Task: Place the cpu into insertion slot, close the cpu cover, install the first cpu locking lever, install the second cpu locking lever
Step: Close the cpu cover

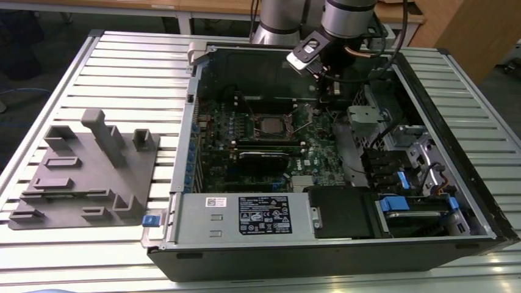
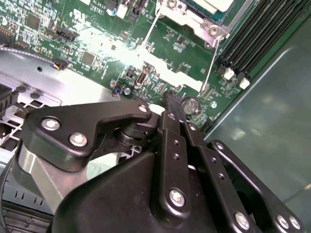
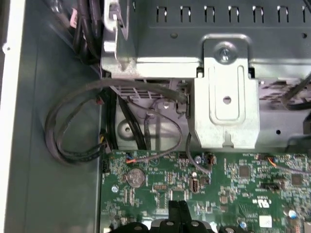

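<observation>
1. My gripper [image 2: 168, 99] had its jaws pressed together with nothing between them. The tips hung low over the green motherboard [image 3: 233, 189], just beside a round coin battery [image 2: 190, 103].
2. The cpu [image 1: 269, 126] lay flat in the insertion slot [image 1: 253, 125] inside the open computer case [image 1: 244, 262]. It was off toward the exterior view's left of my jaws and a little nearer that camera, apart from them.
3. The cpu cover [image 2: 190, 19] appeared to lie down around the chip, its silvery frame bordering the grey top.
4. A thin locking lever [image 2: 211, 63] ran its long axis from the socket's corner towards my fingertips and ended near the battery. I judged it the part of the socket closest to me.
5. A second lever rod [image 2: 149, 31] ran along the socket's other side, farther from my jaws. I could not tell whether either lever was latched.
</observation>
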Robot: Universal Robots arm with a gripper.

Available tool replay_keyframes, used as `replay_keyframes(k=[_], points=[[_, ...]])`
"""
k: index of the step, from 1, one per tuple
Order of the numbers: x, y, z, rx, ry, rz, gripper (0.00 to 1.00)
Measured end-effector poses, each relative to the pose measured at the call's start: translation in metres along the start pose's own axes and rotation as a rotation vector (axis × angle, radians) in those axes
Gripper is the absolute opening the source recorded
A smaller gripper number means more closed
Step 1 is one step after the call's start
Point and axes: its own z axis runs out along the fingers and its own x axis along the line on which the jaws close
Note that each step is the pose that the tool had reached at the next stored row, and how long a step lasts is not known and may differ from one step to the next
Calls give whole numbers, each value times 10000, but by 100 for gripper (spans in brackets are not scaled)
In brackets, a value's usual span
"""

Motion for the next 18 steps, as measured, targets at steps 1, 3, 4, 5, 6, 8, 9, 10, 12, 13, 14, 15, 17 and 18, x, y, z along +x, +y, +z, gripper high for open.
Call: replay_keyframes(k=[1,3,4,5,6,8,9,10,12,13,14,15,17,18], points=[[0,4,2,3,0,-1,11],[0,3,26,4,-1,1,11],[1,2,44,4,-1,1,11],[1,1,63,4,0,1,11],[1,0,81,5,-1,1,11],[2,-1,117,4,0,0,11],[2,-2,135,4,0,0,11],[2,-3,146,4,1,0,11],[2,-3,145,5,-4,-1,11],[2,-3,146,5,-4,0,11],[3,-6,147,5,-4,1,11],[3,-22,149,1,-4,0,11],[1,-91,155,-1,-2,-1,11],[1,-136,158,-3,-2,1,11]])
